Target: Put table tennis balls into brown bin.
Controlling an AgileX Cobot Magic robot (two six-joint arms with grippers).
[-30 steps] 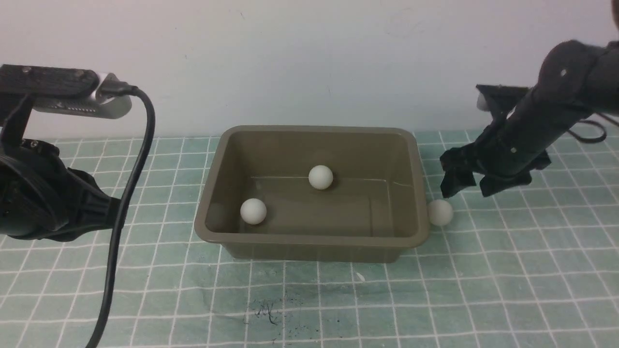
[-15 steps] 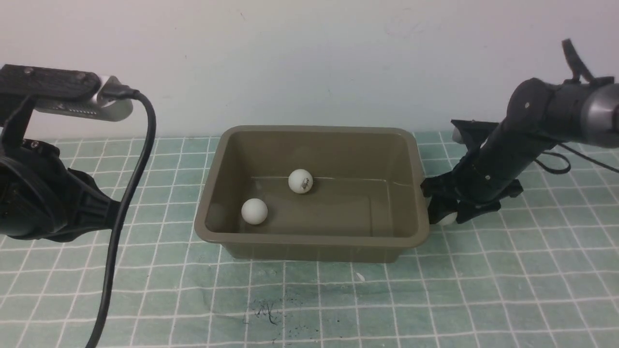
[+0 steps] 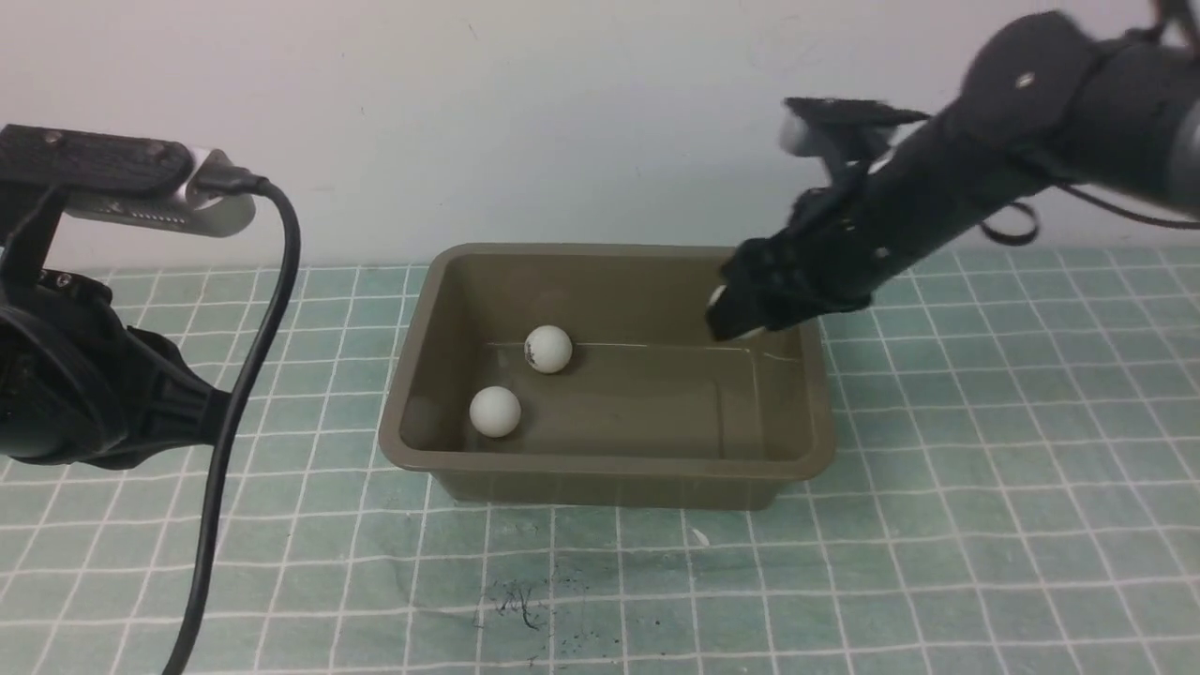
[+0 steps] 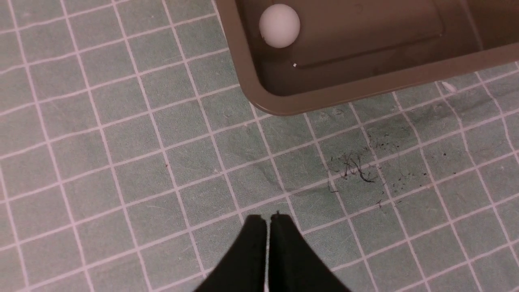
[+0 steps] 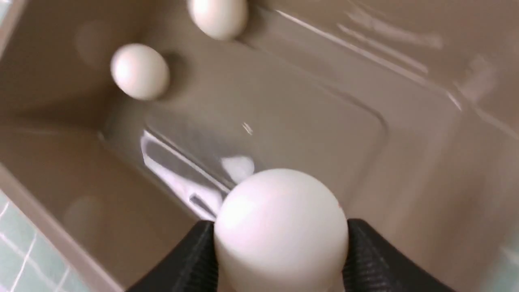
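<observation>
The brown bin [image 3: 600, 472] stands mid-mat, with two table tennis balls on its floor: one near the back [image 3: 547, 349] with a dark logo, one at the front left [image 3: 494, 412]. My right gripper [image 3: 736, 317] hangs over the bin's right back part, shut on a third ball [image 5: 279, 231] whose white edge [image 3: 718, 298] barely shows between the black fingers. The right wrist view looks down into the bin [image 5: 292, 121] at both loose balls [image 5: 140, 71] [image 5: 219, 16]. My left gripper [image 4: 267, 221] is shut and empty over the mat, short of the bin's near corner [image 4: 279, 108]; one ball [image 4: 279, 25] shows there.
A green gridded mat [image 3: 984, 525] covers the table, with dark scribble marks [image 3: 516, 605] in front of the bin. A black cable [image 3: 248, 375] hangs from the left arm's camera. A pale wall rises just behind the bin.
My right gripper came down beside the bin's right wall, shut on the ball lying there, lifted it and carried it left over the bin. The back ball in the bin rolled left.
</observation>
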